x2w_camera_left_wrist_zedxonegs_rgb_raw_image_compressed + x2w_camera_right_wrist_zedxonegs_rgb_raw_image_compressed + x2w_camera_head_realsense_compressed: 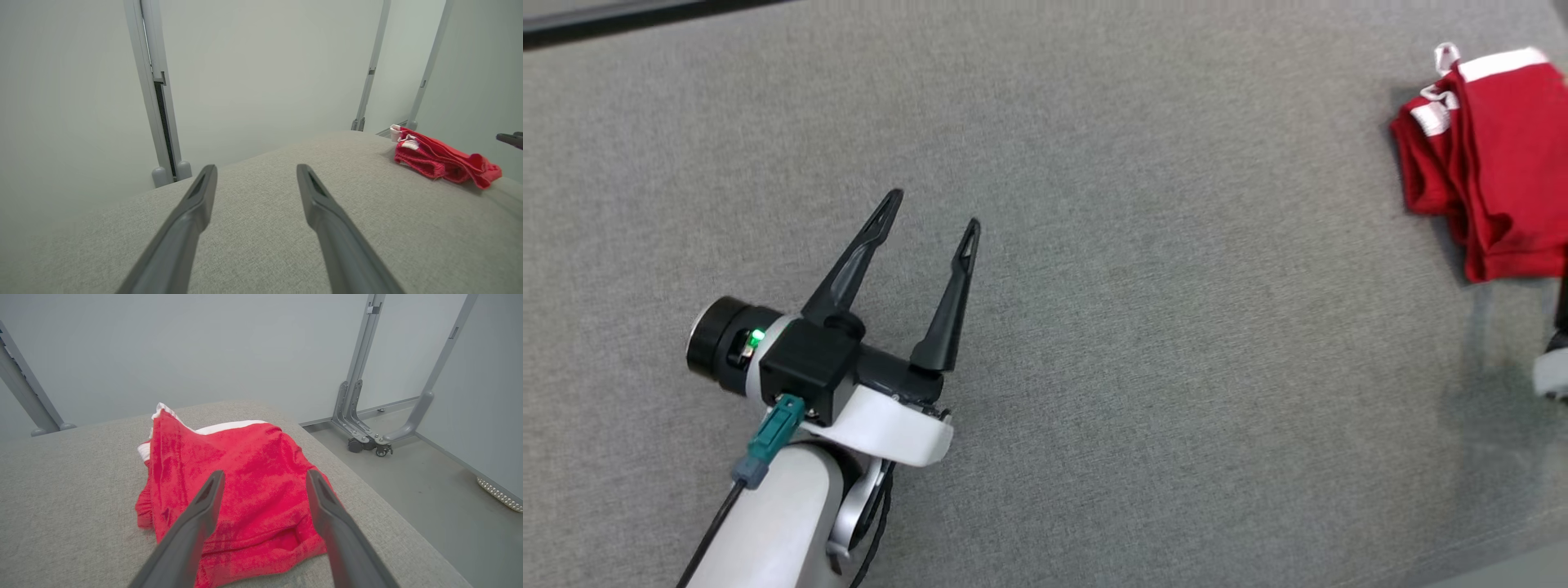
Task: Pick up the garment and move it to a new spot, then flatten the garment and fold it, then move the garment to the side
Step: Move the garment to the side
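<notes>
Head view showed my left fingers (947,310) spread wide, holding nothing, above the table (1176,327). My right fingers (200,514) stood wide too, empty, over the red garment (253,465) at the table's right edge.

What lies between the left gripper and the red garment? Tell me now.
Nothing. In the head view, bare grey surface runs from the left gripper to the red garment; the left wrist view agrees.

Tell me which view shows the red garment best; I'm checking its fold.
Right wrist view: the garment lies close, layers and white trim clear. Head view cuts it at the right edge; left wrist view shows it small.
</notes>
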